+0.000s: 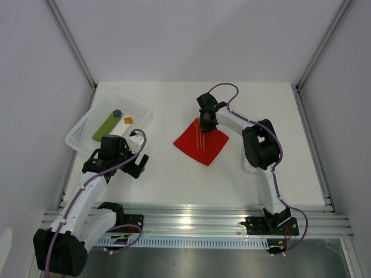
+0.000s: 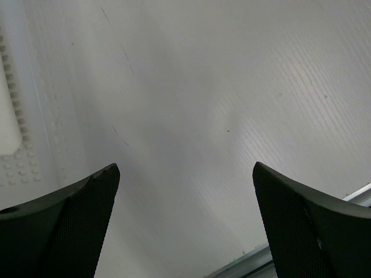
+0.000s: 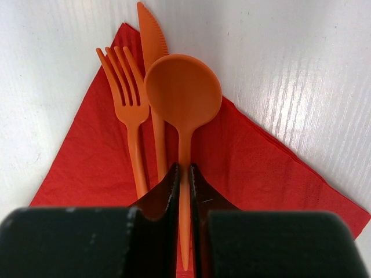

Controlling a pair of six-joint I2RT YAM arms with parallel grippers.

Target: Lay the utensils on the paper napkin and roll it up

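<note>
The red paper napkin (image 1: 202, 143) (image 3: 255, 156) lies flat as a diamond in the middle of the table. On it rest an orange fork (image 3: 126, 104) and an orange knife (image 3: 152, 40), side by side. My right gripper (image 3: 184, 169) (image 1: 204, 123) is shut on the handle of the orange spoon (image 3: 183, 92), held over the napkin next to the other two utensils (image 1: 200, 134). Far to the left, my left gripper (image 2: 185, 174) (image 1: 132, 165) stands wide open over bare table, holding nothing.
A white perforated tray (image 1: 81, 128) at the back left holds a green bar (image 1: 104, 127), a small blue block (image 1: 117, 113) and a small orange block (image 1: 128, 120). An aluminium rail (image 1: 191, 220) runs along the near edge; grey walls enclose the table.
</note>
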